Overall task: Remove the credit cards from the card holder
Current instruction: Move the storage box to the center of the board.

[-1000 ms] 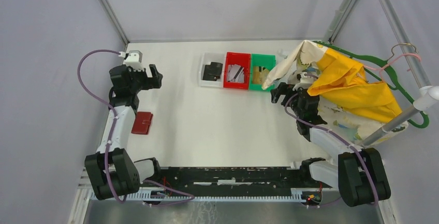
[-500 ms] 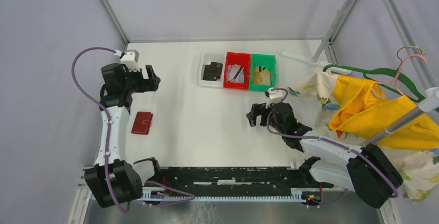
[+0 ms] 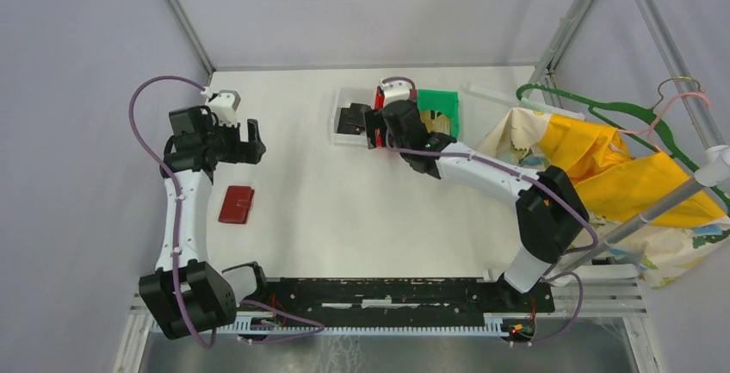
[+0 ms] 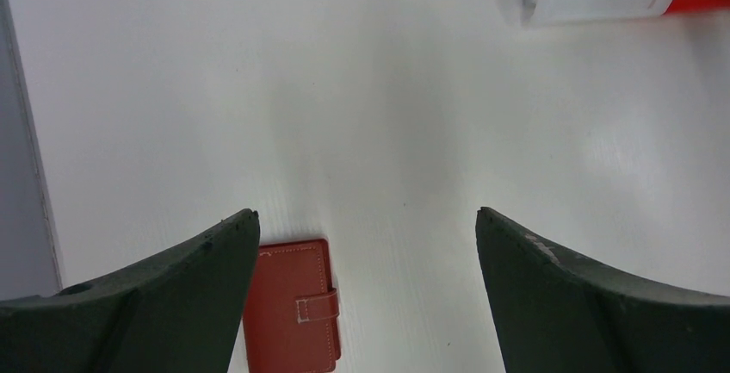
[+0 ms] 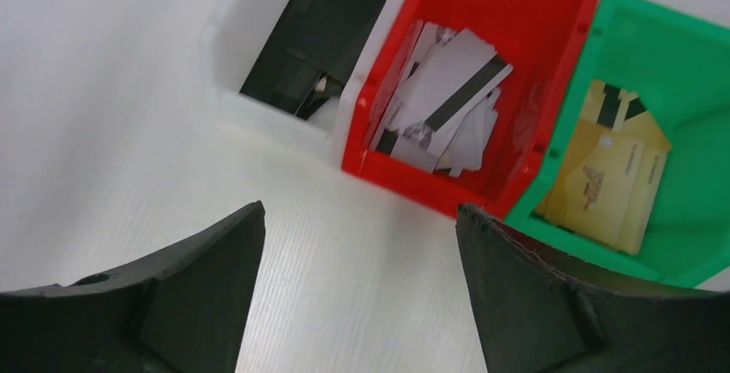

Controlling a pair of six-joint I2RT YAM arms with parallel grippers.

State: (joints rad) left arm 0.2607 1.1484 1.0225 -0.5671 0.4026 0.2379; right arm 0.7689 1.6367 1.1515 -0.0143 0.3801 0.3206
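Right end effector (image 5: 360, 211) hangs agape over red bin (image 5: 535, 39), between white bin (image 5: 274, 127) and green bin (image 5: 682, 56).

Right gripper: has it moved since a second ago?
Yes. The right gripper swung left and toward the back, crossing from the green bin's right side to its left.

A: Left side?
B: Raised and bent at the elbow, with the left gripper (image 3: 256, 140) facing right, jaws spread wide, holding nothing.
A: And right?
B: Reaching far forward and leftward, bent at the elbow, with the right gripper (image 3: 370, 127) tilted down, jaws likewise apart, empty.
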